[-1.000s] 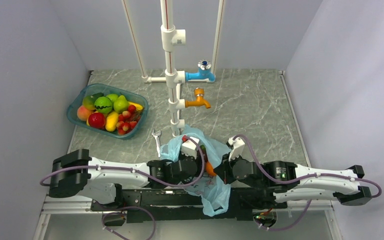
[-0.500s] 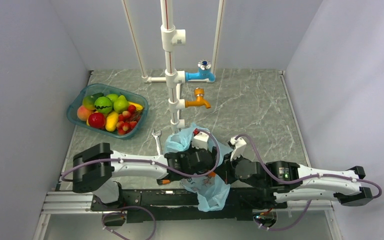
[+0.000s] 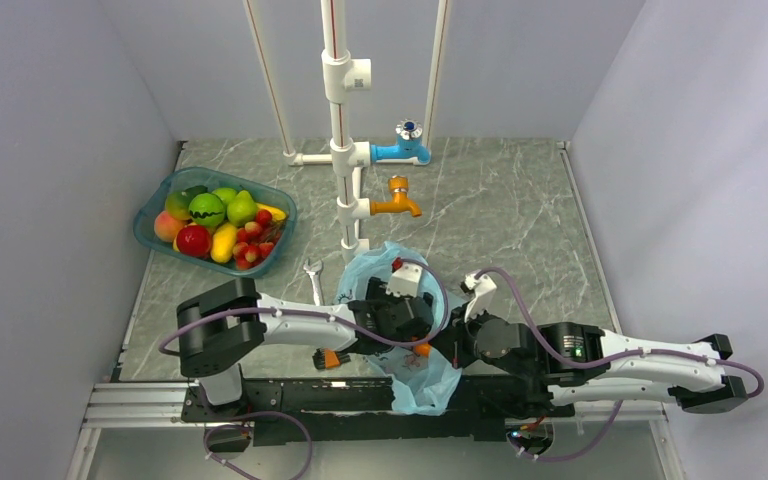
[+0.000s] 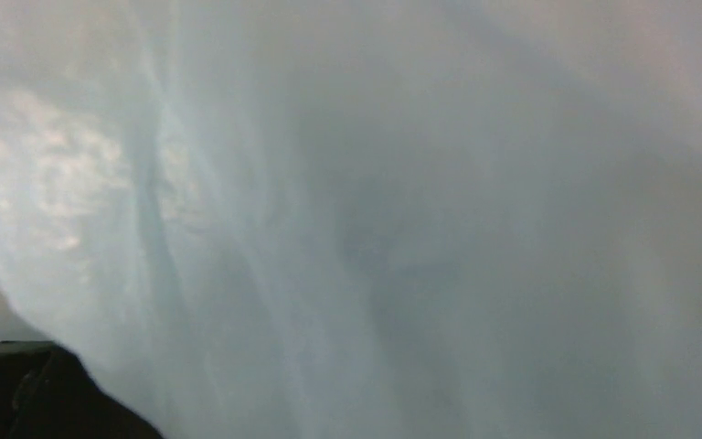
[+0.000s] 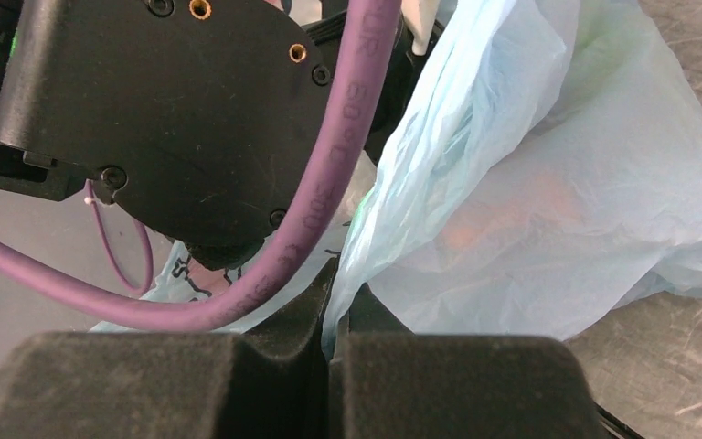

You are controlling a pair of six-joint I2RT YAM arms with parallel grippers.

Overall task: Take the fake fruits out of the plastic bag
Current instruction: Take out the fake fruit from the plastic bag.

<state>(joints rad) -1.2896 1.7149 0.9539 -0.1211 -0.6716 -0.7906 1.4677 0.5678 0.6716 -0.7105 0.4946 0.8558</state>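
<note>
The light-blue plastic bag (image 3: 415, 378) lies crumpled at the near table edge between my two arms. My left gripper (image 3: 407, 312) is pushed into the bag's mouth. Its wrist view shows only blurred bag film (image 4: 375, 219), so its fingers are hidden. My right gripper (image 3: 452, 345) is shut on a fold of the bag's edge (image 5: 334, 274). An orange fruit (image 5: 512, 215) shows faintly through the bag film (image 5: 603, 183), and a bit of orange (image 3: 422, 350) peeks out between the grippers. The other fruits in the bag are hidden.
A teal basket (image 3: 152, 212) of other fruits stands at the far left. A white pipe stand (image 3: 340, 150) with a blue tap (image 3: 405, 148) and an orange tap (image 3: 397, 200) rises behind the bag. A small wrench (image 3: 313, 278) and an orange-tipped tool (image 3: 328, 360) lie to the left of the bag.
My left arm has swung right and pushed deeper into the bag. The bag has shifted and bunched slightly to the right. My right gripper stays shut on the bag's edge.
</note>
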